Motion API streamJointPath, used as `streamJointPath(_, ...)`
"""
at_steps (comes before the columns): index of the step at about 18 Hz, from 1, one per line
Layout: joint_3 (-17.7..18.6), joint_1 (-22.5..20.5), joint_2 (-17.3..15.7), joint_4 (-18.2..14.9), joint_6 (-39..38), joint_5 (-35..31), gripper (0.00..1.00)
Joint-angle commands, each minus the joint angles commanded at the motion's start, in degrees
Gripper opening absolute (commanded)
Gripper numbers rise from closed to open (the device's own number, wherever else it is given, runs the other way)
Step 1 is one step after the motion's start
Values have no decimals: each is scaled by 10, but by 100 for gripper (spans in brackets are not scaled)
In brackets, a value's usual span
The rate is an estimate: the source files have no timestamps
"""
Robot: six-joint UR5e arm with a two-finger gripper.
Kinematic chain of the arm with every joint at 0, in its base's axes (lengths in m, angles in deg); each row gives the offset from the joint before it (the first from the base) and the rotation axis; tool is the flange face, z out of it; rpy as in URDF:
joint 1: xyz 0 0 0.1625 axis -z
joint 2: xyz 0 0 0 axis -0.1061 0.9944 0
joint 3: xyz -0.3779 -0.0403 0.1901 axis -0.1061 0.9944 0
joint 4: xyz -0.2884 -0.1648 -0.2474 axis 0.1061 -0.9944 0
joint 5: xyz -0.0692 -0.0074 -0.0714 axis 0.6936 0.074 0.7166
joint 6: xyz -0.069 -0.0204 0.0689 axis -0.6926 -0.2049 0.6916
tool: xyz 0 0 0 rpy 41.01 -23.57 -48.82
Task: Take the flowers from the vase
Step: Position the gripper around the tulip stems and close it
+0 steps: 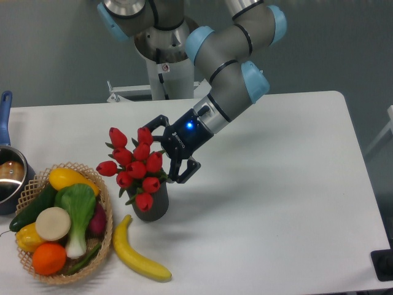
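While the arm (230, 58) reached down from the upper middle of the view, its gripper (167, 149) sat right at the flowers (135, 165), on their right side. One dark finger (158, 123) showed above the bunch near the top right buds, and the other finger (184, 171) showed lower, beside the right edge of the bunch, just above the rim of the vase. The fingers stood apart with the right-hand part of the bunch between them, but whether they pressed on the buds or stems could not be told from this angle. A blue light glowed on the gripper's body.

The flowers were red tulip buds with small green leaves, and they stood in the vase (151, 206), which was dark grey and upright on the white table (288, 203). The buds spread up and to the left of the vase mouth, hiding most of it.

Just left of the vase sat a woven basket (104, 246) holding vegetables and fruit: a yellow pepper, a green cucumber, a leafy green with a white stalk, an orange, and some others. A banana (138, 255) lay on the table in front of the vase, between it and the near edge, its upper end close to the basket. At the far left edge a metal pot (9, 175) with a blue handle was partly in view.
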Motion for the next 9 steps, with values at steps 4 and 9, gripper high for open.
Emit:
streamJointPath(4,-3,11,7,1,3,-1,100)
streamJointPath(9,-11,19,19,1,4,-1,100)
